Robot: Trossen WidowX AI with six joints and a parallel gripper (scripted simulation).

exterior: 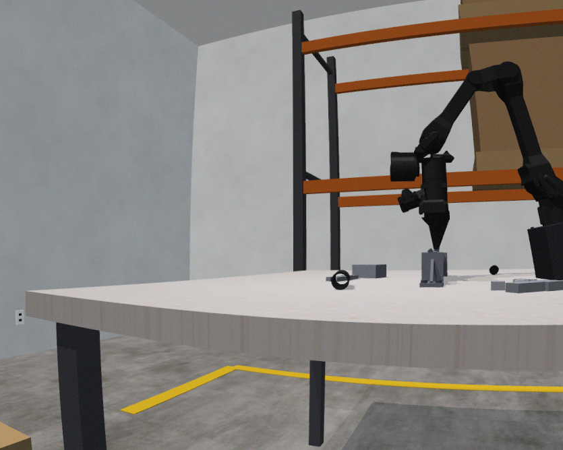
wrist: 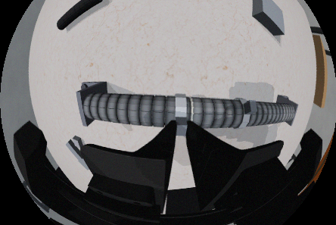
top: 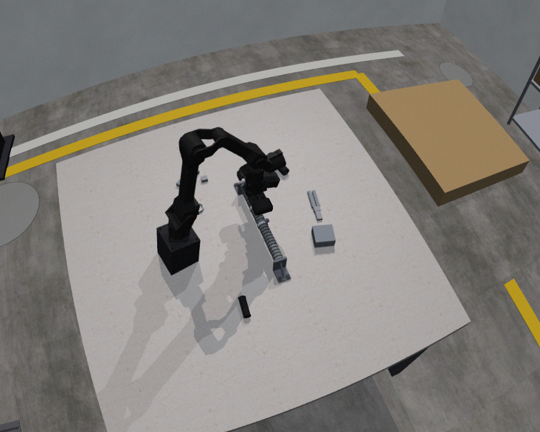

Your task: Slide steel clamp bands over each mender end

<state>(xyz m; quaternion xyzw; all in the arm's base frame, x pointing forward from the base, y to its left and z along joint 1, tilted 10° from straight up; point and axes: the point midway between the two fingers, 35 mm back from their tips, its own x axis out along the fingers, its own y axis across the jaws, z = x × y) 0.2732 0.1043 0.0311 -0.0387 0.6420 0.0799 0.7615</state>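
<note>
Wrist view: the tool is pinched nearly shut on a steel clamp band around the ribbed hose, which stretches between two end brackets near the worktop's middle. Beyond it, toward the far edge, lie a black cylinder and a grey block.

From the top, the black gripper covers the far stretch of the ribbed grey hose, so any steel band there is hidden. From the side, the grey end bracket blocks the hose entirely. The tall orange-beamed rack is cut off at the right edge.
</note>
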